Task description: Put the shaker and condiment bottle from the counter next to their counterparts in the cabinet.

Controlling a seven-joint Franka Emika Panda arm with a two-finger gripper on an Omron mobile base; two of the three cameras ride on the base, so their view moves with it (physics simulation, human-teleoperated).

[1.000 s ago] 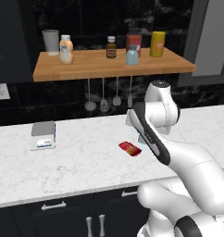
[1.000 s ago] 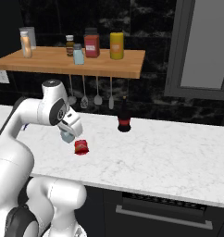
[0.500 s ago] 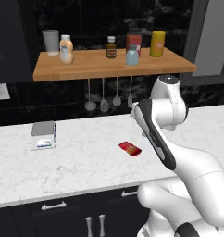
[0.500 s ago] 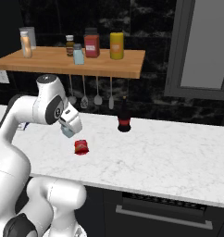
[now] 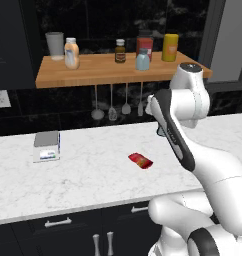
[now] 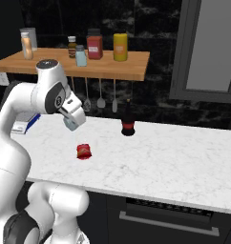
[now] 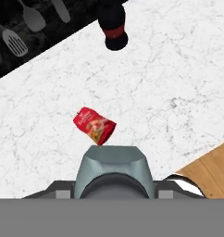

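Rising off the white marble desk (image 6: 174,157), the hand (image 6: 71,123) has swung higher, clamped on the pale blue-grey shaker (image 7: 114,171). Slim red packet (image 5: 140,160) lies on the desk, below the wooden plank shelf (image 5: 93,75).

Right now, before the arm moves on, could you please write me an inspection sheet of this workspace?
Surface: white marble counter, no spills seen.
Job's things: shaker held in the hand, above the counter; condiment bottle standing on the counter; cabinet shelf carries a second shaker.
Clutter: red packet and small box on the counter.
Grippers: hand shut on the shaker.
Cables: nothing seen.
Surroundings: utensils hanging below the shelf.
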